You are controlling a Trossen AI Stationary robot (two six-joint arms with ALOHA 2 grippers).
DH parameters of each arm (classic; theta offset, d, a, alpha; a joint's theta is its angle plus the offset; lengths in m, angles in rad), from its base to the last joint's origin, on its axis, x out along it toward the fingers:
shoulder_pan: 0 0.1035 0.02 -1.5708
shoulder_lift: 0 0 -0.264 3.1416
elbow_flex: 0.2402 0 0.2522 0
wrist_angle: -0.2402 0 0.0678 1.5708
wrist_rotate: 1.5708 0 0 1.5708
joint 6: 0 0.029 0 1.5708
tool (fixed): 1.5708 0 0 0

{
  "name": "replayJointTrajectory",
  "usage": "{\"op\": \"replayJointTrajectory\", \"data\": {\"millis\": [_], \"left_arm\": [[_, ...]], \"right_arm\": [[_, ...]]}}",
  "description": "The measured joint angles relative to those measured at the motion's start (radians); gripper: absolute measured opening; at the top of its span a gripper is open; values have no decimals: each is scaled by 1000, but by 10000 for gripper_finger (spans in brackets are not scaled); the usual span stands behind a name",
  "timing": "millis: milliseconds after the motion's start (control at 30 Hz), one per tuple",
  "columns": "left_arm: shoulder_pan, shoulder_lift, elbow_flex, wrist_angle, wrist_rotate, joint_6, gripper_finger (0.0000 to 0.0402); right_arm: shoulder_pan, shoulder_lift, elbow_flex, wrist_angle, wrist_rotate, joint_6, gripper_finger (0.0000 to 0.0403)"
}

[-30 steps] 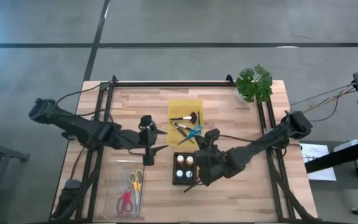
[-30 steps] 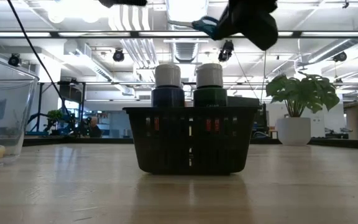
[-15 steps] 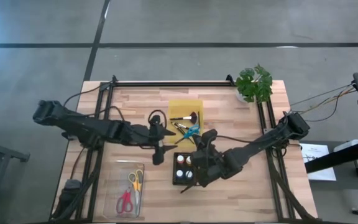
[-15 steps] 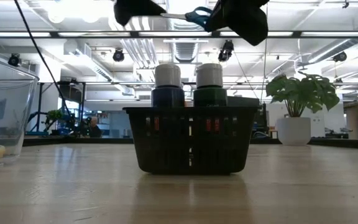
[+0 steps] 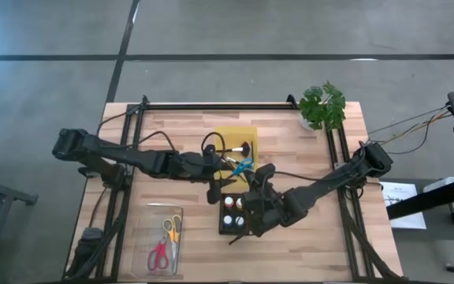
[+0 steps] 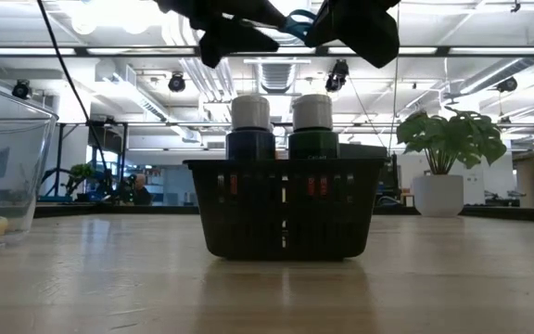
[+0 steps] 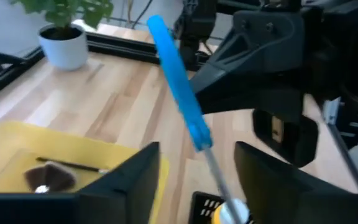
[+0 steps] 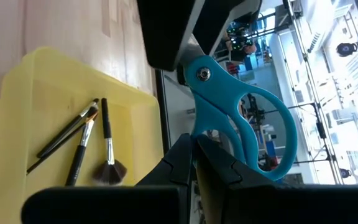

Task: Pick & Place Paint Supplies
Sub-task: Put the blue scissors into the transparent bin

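My right gripper (image 5: 248, 177) is shut on blue-handled scissors (image 5: 242, 166), held in the air above the black basket (image 5: 219, 214) of paint bottles (image 6: 250, 125). My left gripper (image 7: 197, 186) is open. Its two fingers stand on either side of the scissors' metal blade (image 7: 212, 169) without plainly touching it. Thin paintbrushes (image 8: 73, 146) and one broad brush (image 8: 109, 168) lie flat in the yellow tray (image 5: 247, 134) behind the basket. In the low view both grippers (image 6: 235, 32) (image 6: 360, 23) hang above the bottles. My right gripper pinches the scissors at the blue handle, on the rim of a finger loop (image 8: 205, 134), between its two fingers. The fingers come nearly level from the table's right. The scissors are lifted clear, with the blades pointing away toward my left gripper.
A clear container (image 5: 144, 237) with red and yellow scissors stands at the near left. A potted plant (image 5: 321, 106) stands at the far right corner. Black frame rails (image 5: 128, 150) run along both sides of the table.
My left gripper has moved toward the table's right and a little down, rolling as it went. It has come up to the scissors so that the blade now lies between its open fingers. The scissors have stayed in place.
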Motion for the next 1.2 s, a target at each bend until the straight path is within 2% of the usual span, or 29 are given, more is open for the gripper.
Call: {"op": "replayJointTrajectory", "data": {"millis": [67, 200, 267, 467, 633, 733, 833, 1000, 1200], "left_arm": [[9, 7, 0, 17, 20, -1, 177], [33, 7, 0, 5, 70, -2, 42], [40, 6, 0, -2, 94, -3, 18], [43, 6, 0, -12, 83, 2, 8], [42, 5, -1, -23, 91, 6, 8], [43, 6, 0, 2, 70, 6, 8], [48, 1, 0, -1, 30, 6, 6], [52, -15, 0, -62, 22, 32, 6], [45, -102, 0, -294, 23, 27, 6]], "right_arm": [[0, 0, 0, 0, 0, -5, 8], [0, 0, 0, -2, -2, -10, 8], [0, 0, 0, -6, 1, -13, 8], [7, -1, 0, -2, -13, -9, 8], [28, -11, -2, 35, -82, -31, 19], [41, -20, 0, 67, -124, -28, 54], [59, -22, -1, 68, -127, -25, 103], [104, -31, 2, 65, -115, -9, 180], [183, -58, -6, 3, -90, 139, 222]]}}
